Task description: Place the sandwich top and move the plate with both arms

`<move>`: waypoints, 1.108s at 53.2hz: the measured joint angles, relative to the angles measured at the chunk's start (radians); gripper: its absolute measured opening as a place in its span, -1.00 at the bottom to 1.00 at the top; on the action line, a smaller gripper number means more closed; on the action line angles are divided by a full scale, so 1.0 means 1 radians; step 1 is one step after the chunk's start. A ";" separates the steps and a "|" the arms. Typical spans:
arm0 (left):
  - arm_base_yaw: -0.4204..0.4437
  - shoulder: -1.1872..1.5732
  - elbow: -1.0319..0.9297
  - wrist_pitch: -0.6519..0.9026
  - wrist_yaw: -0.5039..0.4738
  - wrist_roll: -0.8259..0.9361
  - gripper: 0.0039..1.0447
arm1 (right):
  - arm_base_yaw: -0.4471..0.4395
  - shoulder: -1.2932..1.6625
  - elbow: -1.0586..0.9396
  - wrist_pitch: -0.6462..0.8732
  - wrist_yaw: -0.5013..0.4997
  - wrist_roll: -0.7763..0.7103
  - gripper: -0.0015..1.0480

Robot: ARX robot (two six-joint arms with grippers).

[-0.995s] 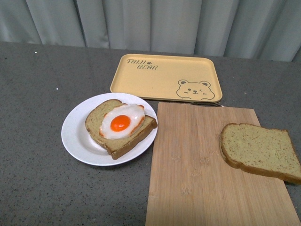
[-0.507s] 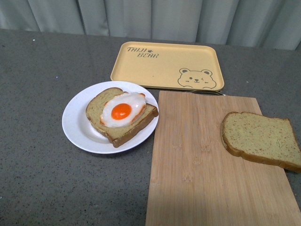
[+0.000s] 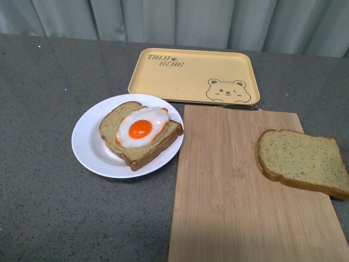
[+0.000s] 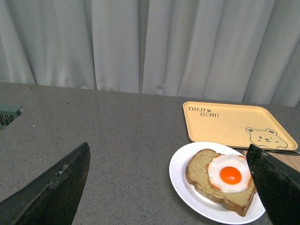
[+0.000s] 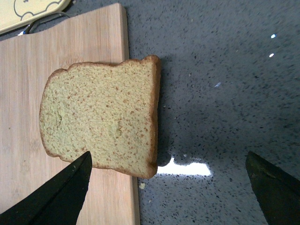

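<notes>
Grey speckled surface [image 3: 49, 218], backed by pale curtains; lighting is even and nothing is obscured in the front view. The sandwich top [image 3: 302, 162] lies flat on the right part of a bamboo cutting board [image 3: 229, 196]. Its square end overhangs the board's outer edge above the surface, as the right wrist view confirms. The plate [image 3: 82, 143] sits left of the board with its rim at the board's edge; whether they touch cannot be told. It carries an egg-topped slice [image 3: 112, 137]. A yellow tray [image 3: 191, 73] stands behind both.

The right end effector [image 5: 168, 153] hangs above the spot just beside the slice's overhanging end, released, jaws spread wide, nothing held. The left end effector [image 4: 167, 146] is likewise released and empty, short of the plate.

Assessment: the sandwich top looks light, soft and compressible, with a firmer crust, so hard pinching would likely dent or tear it. The overhanging end appears the best hold, one finger beneath and one above. The plate looks rigid, smooth and low-rimmed, so probably slippery. Opposite rim points suit a two-arm carry, kept level so the stack does not slide.
</notes>
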 joint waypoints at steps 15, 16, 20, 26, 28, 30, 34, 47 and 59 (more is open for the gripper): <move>0.000 0.000 0.000 0.000 0.000 0.000 0.88 | 0.004 0.246 0.102 0.044 -0.155 0.097 0.82; 0.000 0.000 0.000 0.000 0.000 0.000 0.88 | 0.008 0.256 0.102 0.050 -0.158 0.102 0.82; 0.000 0.000 0.000 0.000 0.000 0.000 0.88 | 0.027 0.290 0.102 0.101 -0.181 0.143 0.82; 0.000 0.000 0.000 0.000 0.000 0.000 0.88 | 0.053 0.316 0.108 0.156 -0.191 0.200 0.69; 0.000 0.000 0.000 0.000 0.000 0.000 0.88 | 0.059 0.322 0.110 0.159 -0.190 0.208 0.60; 0.000 0.000 0.000 0.000 0.000 0.000 0.88 | 0.063 0.327 0.111 0.161 -0.190 0.215 0.50; 0.000 0.000 0.000 0.000 0.000 0.000 0.88 | 0.068 0.335 0.112 0.163 -0.186 0.229 0.26; 0.000 0.000 0.000 0.000 0.000 0.000 0.88 | 0.055 0.340 0.117 0.153 -0.176 0.241 -0.53; 0.000 0.000 0.000 0.000 0.000 0.000 0.88 | 0.072 0.240 0.081 0.154 -0.215 0.229 -0.95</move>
